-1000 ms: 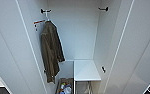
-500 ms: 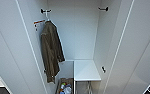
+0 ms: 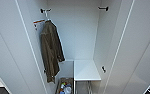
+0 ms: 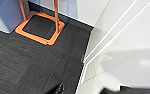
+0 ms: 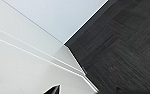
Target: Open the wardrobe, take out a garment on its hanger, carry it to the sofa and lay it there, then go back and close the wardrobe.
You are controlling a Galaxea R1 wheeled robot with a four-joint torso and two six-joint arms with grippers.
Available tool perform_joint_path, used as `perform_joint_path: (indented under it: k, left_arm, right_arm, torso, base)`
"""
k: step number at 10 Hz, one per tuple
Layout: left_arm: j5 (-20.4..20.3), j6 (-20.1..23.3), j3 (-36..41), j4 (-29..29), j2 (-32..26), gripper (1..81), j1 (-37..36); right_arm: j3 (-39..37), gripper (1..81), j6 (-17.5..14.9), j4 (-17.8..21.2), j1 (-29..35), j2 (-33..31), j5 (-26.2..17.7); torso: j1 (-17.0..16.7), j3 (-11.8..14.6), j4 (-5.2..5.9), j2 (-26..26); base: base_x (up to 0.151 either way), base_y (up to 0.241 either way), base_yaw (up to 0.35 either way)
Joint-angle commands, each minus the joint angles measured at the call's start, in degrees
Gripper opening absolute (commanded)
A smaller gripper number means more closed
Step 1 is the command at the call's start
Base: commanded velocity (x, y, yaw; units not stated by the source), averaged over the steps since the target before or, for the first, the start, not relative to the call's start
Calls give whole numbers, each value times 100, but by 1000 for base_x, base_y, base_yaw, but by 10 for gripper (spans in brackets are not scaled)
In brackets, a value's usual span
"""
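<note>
The wardrobe [image 3: 76,32] stands open in front of me in the head view, its left door [image 3: 13,50] and right door [image 3: 136,50] swung wide. Inside on the left, an olive-brown jacket [image 3: 49,50] hangs from a thin white hanger [image 3: 48,20] under a dark bracket [image 3: 44,10]. A matching bracket [image 3: 103,8] sits at the upper right of the cabinet. A dark tip of my left gripper [image 4: 59,88] shows low beside a white door panel [image 4: 131,50]. A dark tip of my right gripper [image 5: 53,89] shows against a white door panel [image 5: 23,62].
A white shelf block [image 3: 86,70] fills the wardrobe's lower right, with a basket of small items [image 3: 65,87] beside it. The left wrist view has an orange floor frame [image 4: 39,27] and a pale grey-blue object [image 4: 3,12] on dark carpet [image 4: 28,65]. Dark carpet [image 5: 126,45] borders the right door.
</note>
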Motion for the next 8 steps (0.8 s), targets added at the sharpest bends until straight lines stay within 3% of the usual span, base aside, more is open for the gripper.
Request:
perform_joint_path:
  k: [1, 2, 3, 5, 7, 8]
  left_arm:
    - [604, -560, -414, -93, -517, 811, -1020]
    - [892, -709, -536, -84, -465, 811, -1310]
    - [1175, -727, -572, -93, -403, 811, -1583]
    - [1509, -771, -572, -101, -229, 811, -1891]
    - [1579, -780, -502, -101, 0, 811, -1901]
    - [1658, -771, -475, -93, 123, 811, -1892]
  right_arm:
    - [136, 811, 1403, -825, 1191, -669, 142]
    - [267, 811, 1909, -1122, 1498, -661, 151]
    - [320, 811, 2201, -1177, 1753, -635, 151]
    - [442, 811, 2561, -1359, 2377, -477, 151]
    - [757, 811, 3018, -1816, 2755, -353, 159]
    - [986, 811, 3099, -2036, 2739, -249, 299]
  torso:
    - [0, 0, 0, 0]
    - [2, -2, 0, 2]
    - [2, -2, 0, 5]
    - [5, -4, 0, 7]
    - [7, -6, 0, 11]
    - [9, -9, 0, 11]
  base:
    - [0, 0, 0]
    - [0, 0, 0]
    - [0, 0, 0]
    - [0, 0, 0]
    - [0, 0, 0]
    - [0, 0, 0]
